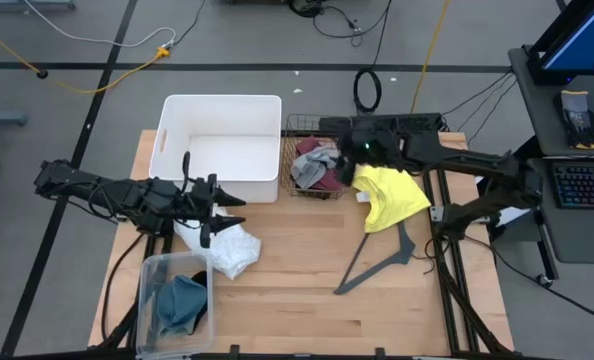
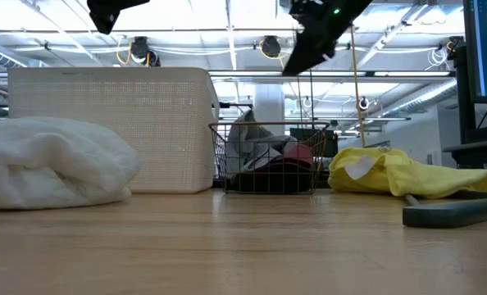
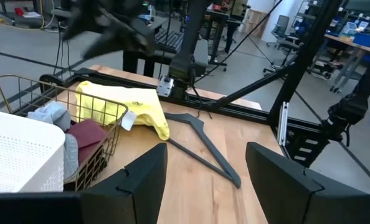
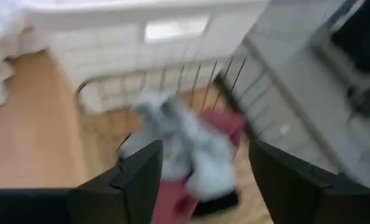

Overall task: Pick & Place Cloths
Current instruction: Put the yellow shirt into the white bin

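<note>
A white cloth (image 1: 225, 246) lies bunched on the table, also low at the left of the low view (image 2: 51, 164). My left gripper (image 1: 231, 208) hovers open high above its far side, raised clear (image 2: 106, 11). Grey (image 1: 315, 160) and maroon (image 1: 329, 180) cloths lie piled in the wire basket (image 1: 289, 128). My right gripper (image 1: 353, 142) hangs open above that basket's right side, its wrist view looking down on the grey cloth (image 4: 179, 140). A yellow cloth (image 1: 391, 196) lies on the table against the basket's right side. A teal-blue cloth (image 1: 180, 303) sits in a clear tub.
A white plastic bin (image 1: 173, 110) stands left of the basket at the far side. The clear tub (image 1: 147, 270) stands at the near left corner. A dark grey hanger (image 1: 381, 260) lies flat near the yellow cloth. Bare wood (image 1: 307, 300) shows in the near middle.
</note>
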You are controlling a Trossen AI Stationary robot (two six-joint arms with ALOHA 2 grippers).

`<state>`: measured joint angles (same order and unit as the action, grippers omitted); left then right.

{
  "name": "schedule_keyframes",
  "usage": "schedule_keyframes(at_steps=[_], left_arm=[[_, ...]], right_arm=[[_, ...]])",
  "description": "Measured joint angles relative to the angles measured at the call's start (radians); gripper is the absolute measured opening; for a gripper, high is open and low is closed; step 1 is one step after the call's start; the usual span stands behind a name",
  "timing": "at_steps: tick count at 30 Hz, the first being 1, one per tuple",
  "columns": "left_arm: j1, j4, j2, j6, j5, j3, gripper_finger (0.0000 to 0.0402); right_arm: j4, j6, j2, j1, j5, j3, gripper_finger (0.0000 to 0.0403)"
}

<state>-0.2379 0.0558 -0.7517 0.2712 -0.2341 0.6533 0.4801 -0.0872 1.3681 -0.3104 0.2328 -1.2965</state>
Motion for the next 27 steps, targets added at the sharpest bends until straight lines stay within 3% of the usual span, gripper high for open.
schedule_keyframes(at_steps=[5,9,19,27], left_arm=[[0.001,0.000,0.000,0.000,0.000,0.000,0.0223],[0.001,0.000,0.000,0.004,0.000,0.000,0.0223],[0.001,0.000,0.000,0.027,-0.001,0.000,0.0223],[0.001,0.000,0.000,0.079,-0.002,0.000,0.0223]], right_arm=[[0.236,0.189,-0.050,0.071,0.000,0.000,0.0205],[0.410,0.290,-0.072,0.116,0.000,0.000,0.0204],[0.781,0.425,-0.081,0.147,0.003,0.000,0.0270],[0.833,0.443,-0.081,0.112,0.004,0.018,0.0307]])
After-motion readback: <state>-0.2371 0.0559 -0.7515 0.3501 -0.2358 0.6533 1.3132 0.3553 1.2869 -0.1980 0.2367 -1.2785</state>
